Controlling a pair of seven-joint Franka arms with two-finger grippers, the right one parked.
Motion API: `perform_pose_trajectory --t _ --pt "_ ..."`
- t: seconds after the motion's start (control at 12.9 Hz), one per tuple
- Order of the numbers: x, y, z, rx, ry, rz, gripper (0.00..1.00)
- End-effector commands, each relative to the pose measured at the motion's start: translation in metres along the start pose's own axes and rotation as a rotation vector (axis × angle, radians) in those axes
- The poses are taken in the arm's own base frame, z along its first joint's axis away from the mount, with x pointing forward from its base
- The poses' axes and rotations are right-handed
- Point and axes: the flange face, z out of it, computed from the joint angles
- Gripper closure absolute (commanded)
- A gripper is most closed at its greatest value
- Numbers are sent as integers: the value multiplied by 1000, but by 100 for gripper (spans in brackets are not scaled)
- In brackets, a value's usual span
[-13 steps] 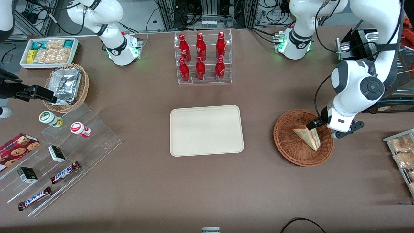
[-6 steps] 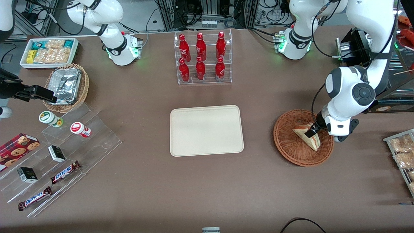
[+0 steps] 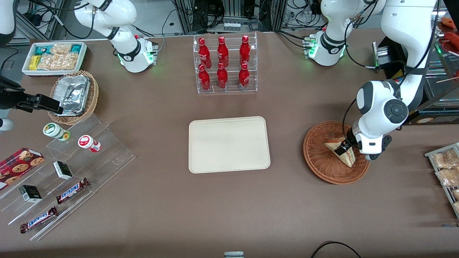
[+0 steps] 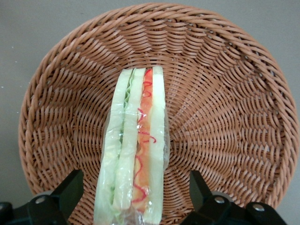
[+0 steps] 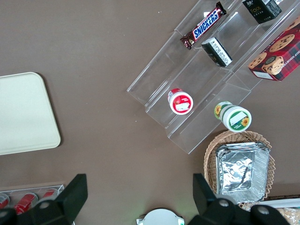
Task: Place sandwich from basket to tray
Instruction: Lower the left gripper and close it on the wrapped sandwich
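Note:
The sandwich (image 3: 337,152), a wedge of pale bread with red and green filling in clear wrap, lies in the round reddish-brown basket (image 3: 319,161) toward the working arm's end of the table. In the left wrist view the sandwich (image 4: 136,150) stands on its edge in the basket (image 4: 225,108). My left gripper (image 3: 345,147) is low over the sandwich with its fingers open, one finger (image 4: 70,190) on each side of the wedge and apart from it. The cream-beige tray (image 3: 228,144) lies flat at the table's middle with nothing on it.
A clear rack of red bottles (image 3: 224,64) stands farther from the front camera than the tray. Toward the parked arm's end are a tan basket of foil trays (image 3: 73,95), a white snack bin (image 3: 53,57) and clear steps with snacks (image 3: 68,172). Wrapped pastries (image 3: 444,168) lie beside the basket.
My left gripper has come down over the sandwich, with barely any sideways move. The sandwich and basket have not moved.

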Motion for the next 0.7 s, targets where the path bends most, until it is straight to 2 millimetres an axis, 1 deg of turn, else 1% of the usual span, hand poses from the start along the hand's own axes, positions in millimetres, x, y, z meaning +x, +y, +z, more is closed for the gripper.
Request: perform_pose_trajectory --t 0.0,0.08,0.16,0.23,0.31,0.47,0.54,0.62 --pt "2 0 6 -8 -6 -28 35" --pt "1 -1 6 -4 -10 -29 72" --pt "1 -1 4 -1 -11 -32 92" --pt "0 -2 2 6 -17 -30 100" --pt "-2 -2 1 14 -24 -27 100" --pt "-4 -1 -10 31 -36 -7 100" --pt "-4 4 -20 42 -42 4 100" --pt "-10 15 -30 64 -55 29 100"
